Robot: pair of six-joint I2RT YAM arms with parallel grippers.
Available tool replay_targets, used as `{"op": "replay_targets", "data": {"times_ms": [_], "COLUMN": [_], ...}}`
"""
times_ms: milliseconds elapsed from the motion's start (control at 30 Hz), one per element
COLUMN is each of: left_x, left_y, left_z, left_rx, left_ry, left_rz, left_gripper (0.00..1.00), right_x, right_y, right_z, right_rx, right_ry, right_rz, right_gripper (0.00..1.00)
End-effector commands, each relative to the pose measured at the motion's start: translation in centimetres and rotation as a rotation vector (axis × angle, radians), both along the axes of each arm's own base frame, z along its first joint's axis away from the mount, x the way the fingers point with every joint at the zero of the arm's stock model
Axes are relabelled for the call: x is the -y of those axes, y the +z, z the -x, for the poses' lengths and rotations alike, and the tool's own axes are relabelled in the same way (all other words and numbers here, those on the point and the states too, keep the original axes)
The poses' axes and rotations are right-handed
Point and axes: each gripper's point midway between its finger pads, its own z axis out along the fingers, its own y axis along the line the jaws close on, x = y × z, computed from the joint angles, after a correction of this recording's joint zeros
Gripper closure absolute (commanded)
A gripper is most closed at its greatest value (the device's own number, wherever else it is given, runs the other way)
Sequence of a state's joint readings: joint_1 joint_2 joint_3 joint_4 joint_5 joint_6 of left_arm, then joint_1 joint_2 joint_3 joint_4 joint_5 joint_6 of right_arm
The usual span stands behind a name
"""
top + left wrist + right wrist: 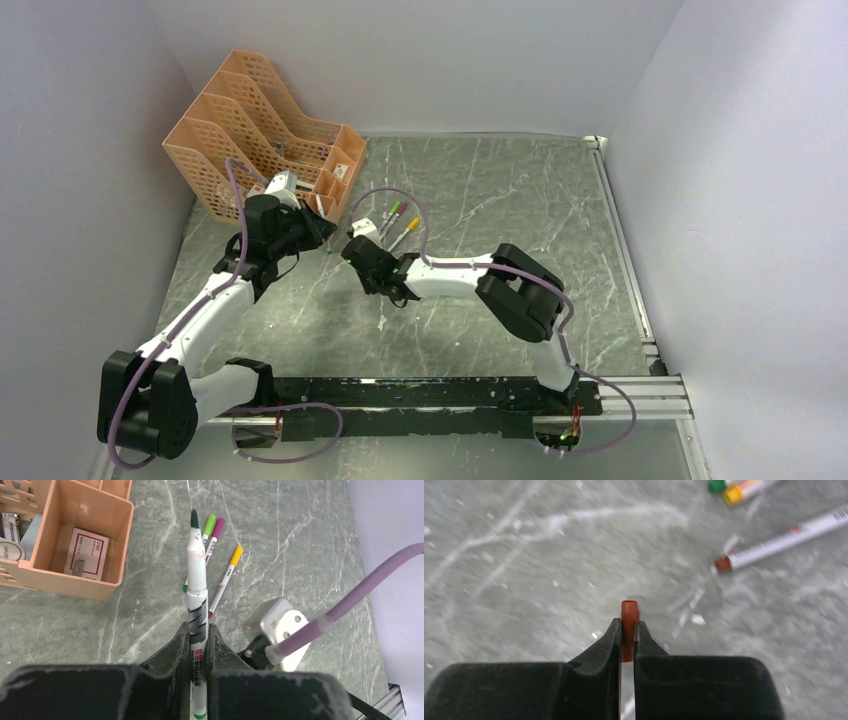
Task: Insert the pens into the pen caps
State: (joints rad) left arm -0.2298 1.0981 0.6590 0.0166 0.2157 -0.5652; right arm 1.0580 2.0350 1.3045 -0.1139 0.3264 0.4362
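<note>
Pen with dark green tip [197, 580] gripped by its barrel in closed left tool [198, 639], orange pen cap [629, 612] pinched in closed right tool [628, 632], both over green marble worktop [300, 540], three capped pens [226, 577] lying just beyond, peach organiser [75, 582] at far left

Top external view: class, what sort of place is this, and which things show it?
Probably a robot test bench dressed as a desk: plain white walls box in a marbled table, two arms are bolted to a rail, and an orange desk organiser stands back left.
</note>
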Motion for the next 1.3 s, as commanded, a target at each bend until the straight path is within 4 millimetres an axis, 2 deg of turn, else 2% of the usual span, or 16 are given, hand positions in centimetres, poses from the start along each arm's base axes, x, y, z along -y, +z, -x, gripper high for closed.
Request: {"op": "replay_targets", "data": {"times_ms": [0, 233, 300, 433, 633, 867, 1000, 1067, 1267], "left_x": [0.4, 1.2, 1.5, 2.1, 2.3, 2.7, 2.9, 3.0, 3.1], "left_y": [0.0, -0.6, -0.9, -1.3, -1.4, -2.2, -2.3, -2.3, -2.4], "left_z": [0.2, 0.3, 0.3, 0.3, 0.3, 0.7, 0.7, 0.6, 0.6], "left_rx": [0.004, -0.012, -0.015, -0.026, -0.033, -0.059, -0.06, -0.058, -0.06], "left_ry": [-0.036, -0.078, -0.094, -0.122, -0.137, -0.169, -0.177, -0.182, -0.189], "left_rz": [0.015, 0.043, 0.051, 0.07, 0.069, 0.076, 0.078, 0.08, 0.086], "left_gripper": [0.93, 0.93, 0.93, 0.93, 0.93, 0.93, 0.93, 0.93, 0.93], "right_x": [3.6, 9.7, 11.6, 13.8, 14.8, 14.1, 14.5, 14.4, 12.9], "right_y": [1.6, 4.7, 4.2, 2.4, 1.1, 2.2, 2.7, 2.7, 2.5], "right_z": [0.6, 1.3, 1.8, 2.2, 1.8, 1.4, 1.5, 1.8, 3.0], "right_rx": [0.011, 0.074, 0.058, 0.016, -0.009, 0.007, 0.019, 0.01, -0.018], "right_ry": [-0.115, -0.347, -0.394, -0.438, -0.471, -0.458, -0.471, -0.458, -0.409], "right_rz": [0.021, -0.051, -0.066, -0.064, -0.054, -0.08, -0.091, -0.104, -0.116], "right_gripper": [1.0, 1.0, 1.0, 1.0, 0.99, 0.68, 0.63, 0.63, 1.0]}}
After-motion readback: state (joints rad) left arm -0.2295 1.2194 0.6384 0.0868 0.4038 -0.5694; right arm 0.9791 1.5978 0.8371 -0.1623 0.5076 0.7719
